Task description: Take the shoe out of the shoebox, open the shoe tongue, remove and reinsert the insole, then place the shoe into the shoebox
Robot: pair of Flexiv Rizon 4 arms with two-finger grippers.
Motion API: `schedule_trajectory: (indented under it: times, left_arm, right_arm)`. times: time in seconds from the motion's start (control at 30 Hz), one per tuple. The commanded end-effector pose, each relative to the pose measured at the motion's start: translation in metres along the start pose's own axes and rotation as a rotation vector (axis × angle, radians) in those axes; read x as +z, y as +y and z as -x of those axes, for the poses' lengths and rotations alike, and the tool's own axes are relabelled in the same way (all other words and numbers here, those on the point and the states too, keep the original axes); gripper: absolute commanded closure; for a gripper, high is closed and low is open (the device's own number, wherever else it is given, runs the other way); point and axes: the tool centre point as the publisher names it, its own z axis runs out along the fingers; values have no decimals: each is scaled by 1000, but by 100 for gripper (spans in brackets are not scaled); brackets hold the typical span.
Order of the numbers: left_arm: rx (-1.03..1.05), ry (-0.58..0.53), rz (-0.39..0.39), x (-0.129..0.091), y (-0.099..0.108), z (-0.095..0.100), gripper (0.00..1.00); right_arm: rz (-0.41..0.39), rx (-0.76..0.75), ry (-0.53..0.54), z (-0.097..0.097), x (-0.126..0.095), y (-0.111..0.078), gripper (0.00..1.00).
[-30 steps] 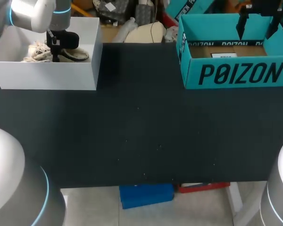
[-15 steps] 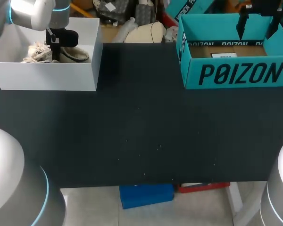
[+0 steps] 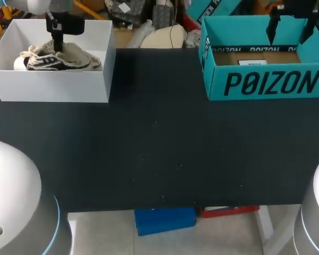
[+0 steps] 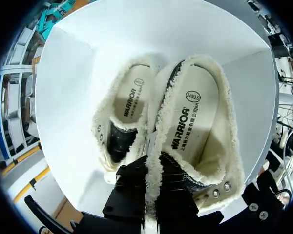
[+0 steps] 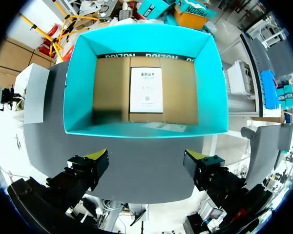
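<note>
Bearing teal box point(image 3: 266, 84) and white box point(image 3: 53, 87) with shoe point(image 3: 77, 59), matte black table point(image 3: 159, 154).

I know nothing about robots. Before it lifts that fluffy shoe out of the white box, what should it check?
1. Left gripper pinches the rim of the cream fleece-lined shoe from both sides: ok.
2. Second fleece-lined shoe is outside the grip: ok.
3. Second shoe lies against the gripped one and might drag along: cannot tell.
4. White cardboard shoebox is open on top, no lid in the way: ok.
5. Right gripper is open over the teal cardboard box, far from the lift path: ok.
</note>
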Motion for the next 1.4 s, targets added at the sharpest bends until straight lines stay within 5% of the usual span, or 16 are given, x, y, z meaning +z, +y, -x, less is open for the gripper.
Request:
schedule_trajectory:
  times: [0.03,0.37,0.67,1.07,1.4]
  left_arm:
    - [8,12,16,-59,3,-9,100]
    - [-30,30,-60,-144,-9,-38,100]
    - [8,-22,-127,-194,-66,-101,100]
    - [54,-20,-129,-195,-167,-187,100]
    - [79,25,-34,-168,-243,-253,100]
  right_arm:
    - [0,1,0,0,0,0,0]
    - [0,1,0,0,0,0,0]
    - [0,1,0,0,0,0,0]
    - [0,1,0,0,0,0,0]
    - [0,1,0,0,0,0,0]
